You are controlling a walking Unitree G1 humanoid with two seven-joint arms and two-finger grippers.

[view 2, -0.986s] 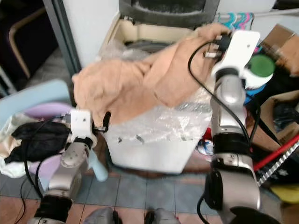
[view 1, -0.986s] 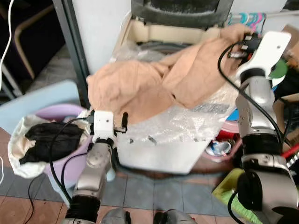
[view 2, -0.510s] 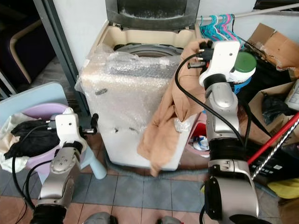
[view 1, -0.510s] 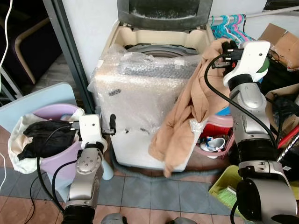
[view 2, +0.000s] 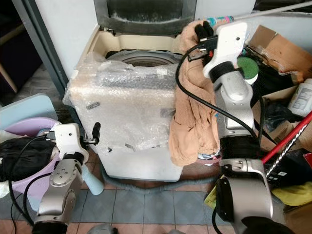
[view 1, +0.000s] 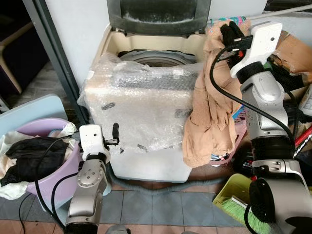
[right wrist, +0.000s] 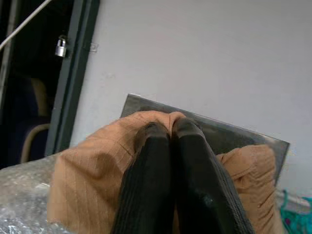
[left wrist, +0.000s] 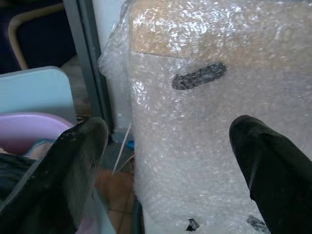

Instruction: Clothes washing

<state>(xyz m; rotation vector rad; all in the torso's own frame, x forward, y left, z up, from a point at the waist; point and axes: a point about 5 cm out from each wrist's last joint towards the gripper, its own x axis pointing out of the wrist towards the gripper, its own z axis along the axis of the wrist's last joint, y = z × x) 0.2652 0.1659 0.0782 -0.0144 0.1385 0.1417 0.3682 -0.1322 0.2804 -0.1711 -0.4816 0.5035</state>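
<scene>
Partly cloth-hidden right tool (view 1: 229, 33) tips

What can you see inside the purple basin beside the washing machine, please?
The purple basin holds dark clothes with a pale cloth draped over its rim. Anything beneath them is covered.

Drum opening: the washing machine (view 1: 146, 112) stands lid-up at upper centre, its drum mouth (view 1: 156, 58) open from above.
Front and top: bubble wrap (view 1: 141, 97) covers them.
Right flank: a tan garment (view 1: 209, 112) hangs from the right gripper (view 1: 230, 33), curtaining that side.
Lower left: a lilac basin (view 1: 51, 170) crowds the left gripper (left wrist: 165, 131).
Lower centre: bare tiled floor (view 1: 156, 204).
</scene>
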